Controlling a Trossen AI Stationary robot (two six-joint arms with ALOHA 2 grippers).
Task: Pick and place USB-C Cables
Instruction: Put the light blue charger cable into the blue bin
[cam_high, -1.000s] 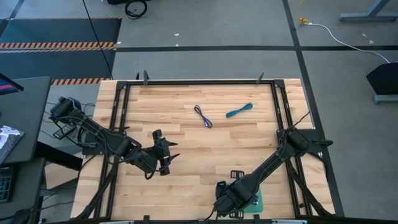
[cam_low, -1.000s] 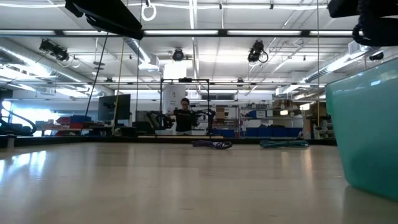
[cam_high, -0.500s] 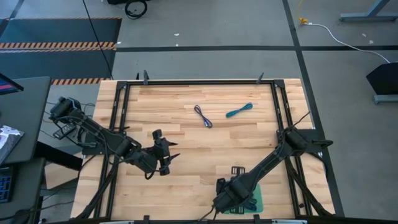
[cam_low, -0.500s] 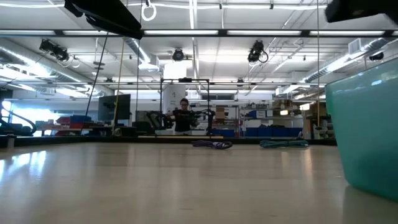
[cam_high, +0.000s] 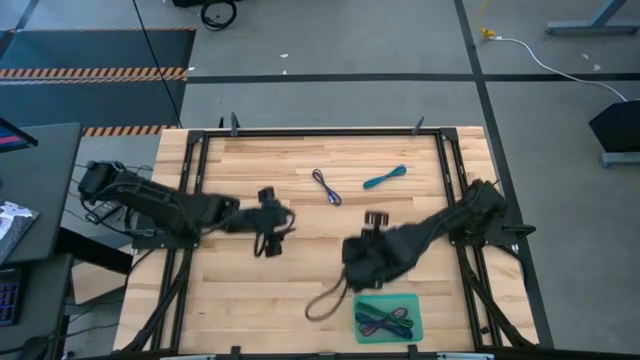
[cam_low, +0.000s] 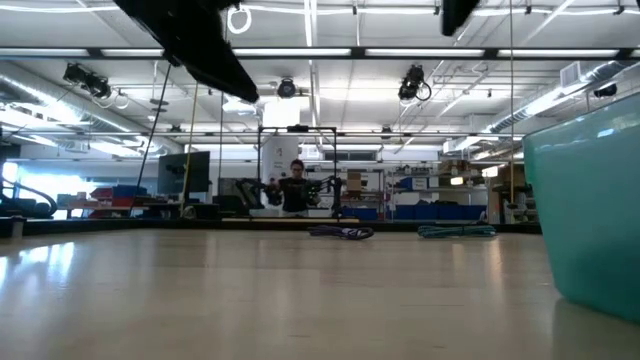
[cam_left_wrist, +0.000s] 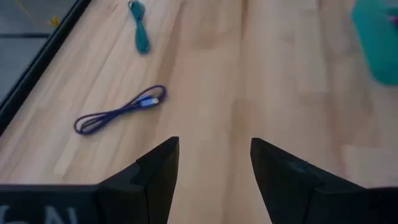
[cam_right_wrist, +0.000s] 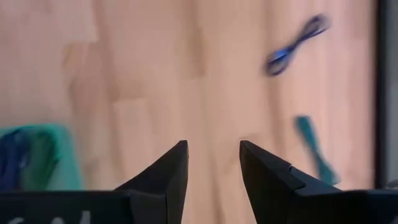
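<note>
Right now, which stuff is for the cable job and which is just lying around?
For the job:
purple cable
teal cable
cables in the tray
tray
left gripper, open
right gripper, open

Just there:
table
person beyond the table

purple cable (cam_high: 326, 187) | teal cable (cam_high: 384, 178) | teal tray (cam_high: 414, 303) | pale wood table (cam_high: 300, 290)

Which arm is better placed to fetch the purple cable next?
Probably the left. Its gripper is open, empty and nearer the purple cable, which lies just ahead in its wrist view. The right gripper is close too.
</note>
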